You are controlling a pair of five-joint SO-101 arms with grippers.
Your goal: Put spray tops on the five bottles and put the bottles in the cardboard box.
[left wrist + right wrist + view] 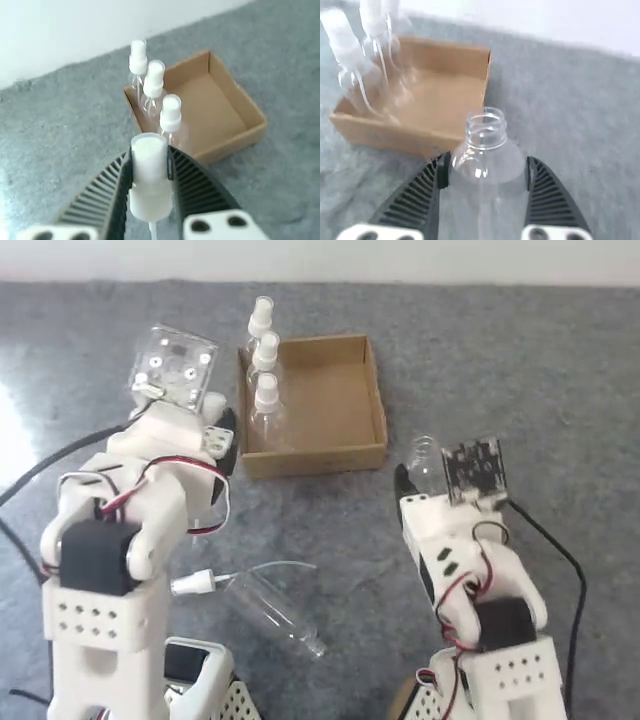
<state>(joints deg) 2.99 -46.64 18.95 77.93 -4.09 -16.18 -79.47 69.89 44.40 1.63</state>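
My left gripper [148,161] is shut on a white spray top [148,185], held upright above the carpet near the cardboard box [226,111]. In the high view the left gripper [224,440] sits at the box's [330,405] left front corner. Three capped bottles [266,390] stand in a row along the box's left wall. My right gripper [485,167] is shut on an open clear bottle [487,150], upright and without a top, just right of the box's front corner [422,460]. Another uncapped bottle [272,606] lies on its side between the arms, a loose spray top [196,583] beside it.
Grey carpet [540,370] covers the table, with open room right of the box and behind it. The right part of the box floor [445,100] is bare. Both arm bases [100,620] stand at the near edge.
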